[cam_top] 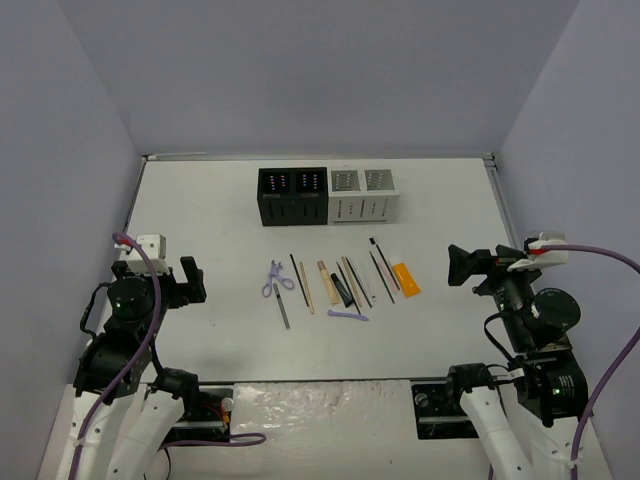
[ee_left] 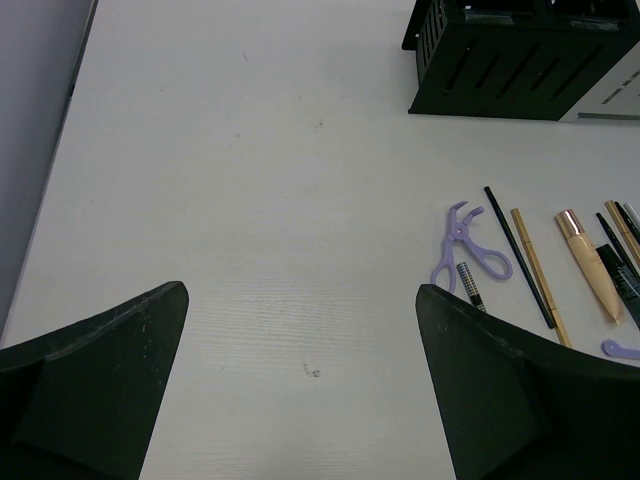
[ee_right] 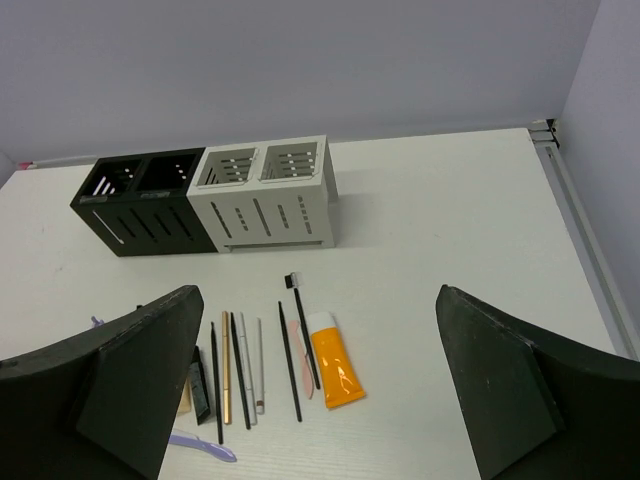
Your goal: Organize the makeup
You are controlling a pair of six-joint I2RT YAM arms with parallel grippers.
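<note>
The makeup (cam_top: 340, 283) lies in a row at the table's middle: a lilac eyelash curler, thin black and tan pencils (ee_right: 240, 368), a small black tube (ee_right: 200, 385), a flat orange tube (ee_right: 334, 371) (cam_top: 404, 277) and a lilac tool (cam_top: 348, 315) (ee_right: 200, 446). My left gripper (cam_top: 190, 280) (ee_left: 300, 330) hovers open to the left of the row, with bare table between its fingers. To the right of the row my right gripper (cam_top: 462, 265) (ee_right: 320, 330) is open too, holding nothing.
A black slotted organizer box (cam_top: 292, 196) (ee_right: 145, 200) and a white one (cam_top: 364, 193) (ee_right: 268, 192) stand side by side behind the row. Grey walls close in the table (cam_top: 200, 210) at the left, back and right.
</note>
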